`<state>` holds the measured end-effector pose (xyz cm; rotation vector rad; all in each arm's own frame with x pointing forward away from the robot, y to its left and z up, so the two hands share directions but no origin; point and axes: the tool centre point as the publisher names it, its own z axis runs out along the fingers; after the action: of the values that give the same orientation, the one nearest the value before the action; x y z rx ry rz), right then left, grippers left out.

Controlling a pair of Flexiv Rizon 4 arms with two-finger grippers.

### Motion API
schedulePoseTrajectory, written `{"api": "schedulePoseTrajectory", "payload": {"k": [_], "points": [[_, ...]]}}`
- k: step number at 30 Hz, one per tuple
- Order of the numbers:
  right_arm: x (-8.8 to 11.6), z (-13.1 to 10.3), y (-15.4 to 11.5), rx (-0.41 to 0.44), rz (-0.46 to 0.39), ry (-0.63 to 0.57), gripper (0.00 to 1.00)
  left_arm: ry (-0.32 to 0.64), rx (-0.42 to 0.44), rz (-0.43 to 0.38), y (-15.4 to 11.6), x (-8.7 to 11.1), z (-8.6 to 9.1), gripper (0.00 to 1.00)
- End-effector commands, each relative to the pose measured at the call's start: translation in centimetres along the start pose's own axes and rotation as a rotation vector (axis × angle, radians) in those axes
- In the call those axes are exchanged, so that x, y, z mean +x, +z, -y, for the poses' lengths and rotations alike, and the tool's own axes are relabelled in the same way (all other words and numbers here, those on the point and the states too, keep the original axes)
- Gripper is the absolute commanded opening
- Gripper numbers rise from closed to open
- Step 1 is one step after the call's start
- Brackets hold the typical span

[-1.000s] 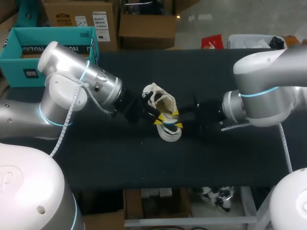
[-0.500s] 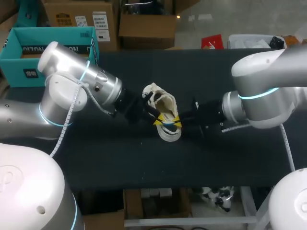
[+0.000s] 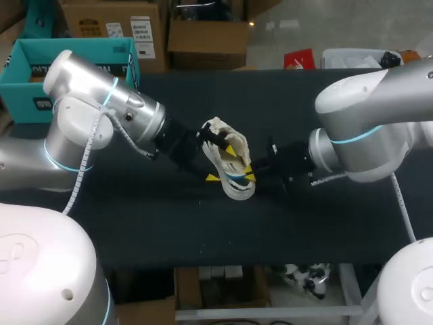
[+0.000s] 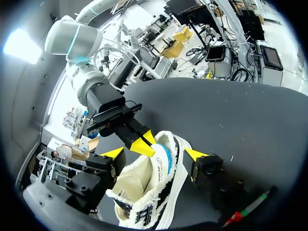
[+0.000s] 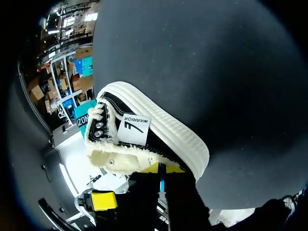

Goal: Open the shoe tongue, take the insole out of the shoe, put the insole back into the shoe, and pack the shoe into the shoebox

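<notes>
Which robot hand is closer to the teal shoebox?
Left. The left end effector straddles the shoe on the side facing the shoebox. The right end effector pinches the insole from the shoe's far side.

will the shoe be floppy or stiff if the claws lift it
The shoe has a fleecy upper that sags open, so it may flop; its thick white sole looks stiffer. The right claw pinches only the thin insole, so lifting there would probably slide that out, not raise the shoe.
</notes>
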<state>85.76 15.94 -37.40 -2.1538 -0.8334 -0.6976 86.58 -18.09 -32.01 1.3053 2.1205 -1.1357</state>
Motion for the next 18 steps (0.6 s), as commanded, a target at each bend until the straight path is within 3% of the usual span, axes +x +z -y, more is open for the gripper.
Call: {"api": "schedulePoseTrajectory", "payload": {"k": [1, 5, 6, 7, 8, 15, 18], "points": [[0.1, 0.1, 0.9, -0.038, 0.067, 0.000, 0.00, -0.037, -0.005, 0.013, -2.1, 0.2, 0.6, 1.00], [-0.3, 0.5, 0.3, -0.045, 0.060, -0.007, 0.00, -0.102, 0.000, 0.038, -4.3, 0.1, 0.8, 1.00], [-0.3, 0.6, 0.1, -0.047, 0.057, -0.008, 0.09, -0.116, -0.003, 0.046, -4.8, 0.1, 0.9, 1.00], [-0.3, 0.8, -0.1, -0.051, 0.054, -0.012, 0.31, -0.123, -0.009, 0.049, -5.3, 0.1, 0.9, 1.00], [-0.3, 0.9, -0.3, -0.055, 0.053, -0.016, 0.33, -0.131, -0.020, 0.052, -5.7, 0.1, 1.0, 1.00], [0.1, 1.9, -1.7, -0.084, 0.068, -0.042, 0.31, -0.182, -0.066, 0.068, -7.2, 0.2, 1.6, 1.00], [0.2, 2.2, -2.3, -0.092, 0.075, -0.050, 0.23, -0.209, -0.082, 0.068, -7.7, 0.3, 1.9, 1.00]]}}
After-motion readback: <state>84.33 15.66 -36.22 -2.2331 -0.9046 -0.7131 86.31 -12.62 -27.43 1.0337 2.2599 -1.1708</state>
